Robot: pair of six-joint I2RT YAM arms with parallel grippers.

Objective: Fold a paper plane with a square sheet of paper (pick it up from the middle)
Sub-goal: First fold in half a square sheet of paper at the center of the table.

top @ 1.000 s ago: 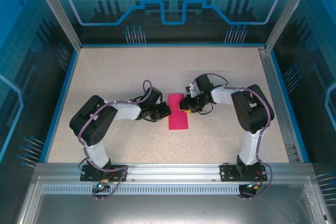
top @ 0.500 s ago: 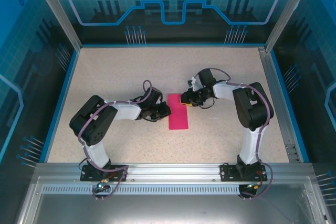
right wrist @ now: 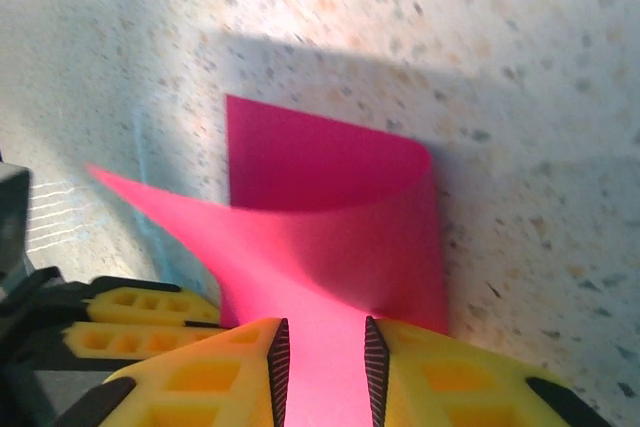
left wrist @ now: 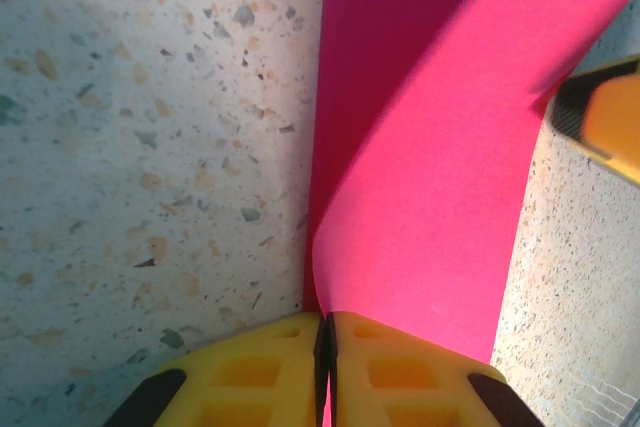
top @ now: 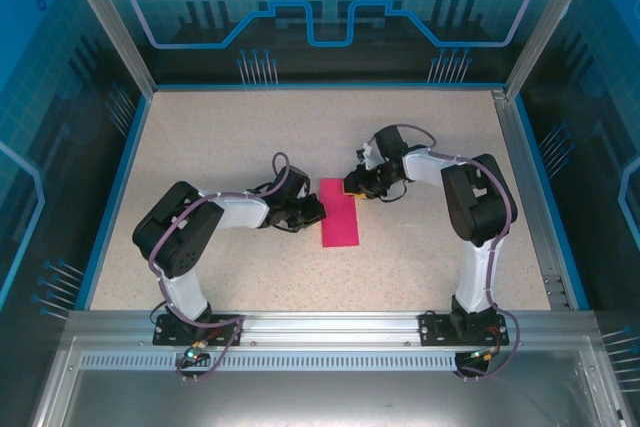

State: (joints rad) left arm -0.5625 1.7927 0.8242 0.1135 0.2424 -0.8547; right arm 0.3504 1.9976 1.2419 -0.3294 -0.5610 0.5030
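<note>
At centre, left fingers [left wrist: 250,372] pinch the paper plane's [left wrist: 420,167] edge.

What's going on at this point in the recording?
Two arms are partway through folding a pink paper, which lies as a narrow strip on the speckled table. The left gripper is shut on the strip's left edge. The right gripper has the far end curled up between its fingers, which stand slightly apart; whether they pinch it is unclear.
</note>
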